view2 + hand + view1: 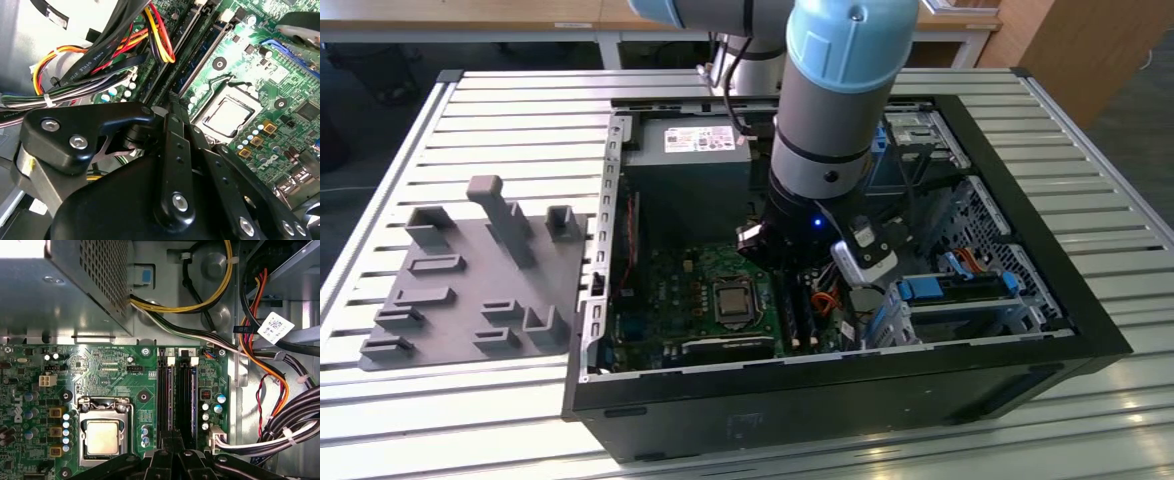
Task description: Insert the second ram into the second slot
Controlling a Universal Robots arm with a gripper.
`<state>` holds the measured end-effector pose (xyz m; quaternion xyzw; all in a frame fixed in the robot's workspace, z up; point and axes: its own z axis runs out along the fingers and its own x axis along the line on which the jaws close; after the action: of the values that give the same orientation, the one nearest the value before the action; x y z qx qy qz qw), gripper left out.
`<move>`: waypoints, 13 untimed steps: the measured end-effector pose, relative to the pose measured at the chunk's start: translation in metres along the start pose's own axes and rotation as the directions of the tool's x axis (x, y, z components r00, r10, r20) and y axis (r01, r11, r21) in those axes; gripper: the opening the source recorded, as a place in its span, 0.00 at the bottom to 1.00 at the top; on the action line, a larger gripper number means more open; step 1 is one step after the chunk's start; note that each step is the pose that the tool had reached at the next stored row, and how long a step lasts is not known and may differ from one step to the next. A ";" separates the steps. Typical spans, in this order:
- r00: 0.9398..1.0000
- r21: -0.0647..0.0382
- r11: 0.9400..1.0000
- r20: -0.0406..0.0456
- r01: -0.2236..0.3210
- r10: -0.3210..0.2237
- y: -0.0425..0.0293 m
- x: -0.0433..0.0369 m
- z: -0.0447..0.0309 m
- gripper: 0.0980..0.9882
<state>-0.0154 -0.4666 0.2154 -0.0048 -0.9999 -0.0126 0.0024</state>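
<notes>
In the exterior view, the arm's black gripper (790,262) is reaching down inside the open black computer case (1014,330), above the green motherboard (670,300) at six o'clock from the grey power-supply box (687,150). In the first wrist view, the gripper (172,440) is sitting with fingers pressed together over the black memory slots (176,390); whether the thin second ram is seated there is unclear. In the second wrist view, the gripper (172,107) is touching those slots beside the silver processor (227,116).

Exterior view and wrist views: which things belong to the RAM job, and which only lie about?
Job:
gripper, over the RAM slots
motherboard

Lying about:
grey tray
power supply
cable bundle
processor
</notes>
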 end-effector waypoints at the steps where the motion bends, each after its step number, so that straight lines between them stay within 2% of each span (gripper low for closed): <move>1: 1.000 -0.002 1.000 0.000 0.000 0.000 0.0002 0.0000 -0.0009 0.01; 3: 1.000 -0.005 1.000 0.001 0.000 0.000 0.0006 -0.0001 -0.0049 0.01; 5: 1.000 -0.002 1.000 0.000 0.000 0.000 0.0003 0.0000 -0.0104 0.01; 13: 1.000 -0.002 1.000 0.000 0.000 0.000 0.0005 0.0001 -0.0206 0.01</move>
<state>-0.0154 -0.4666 0.2360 -0.0048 -0.9999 -0.0136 0.0024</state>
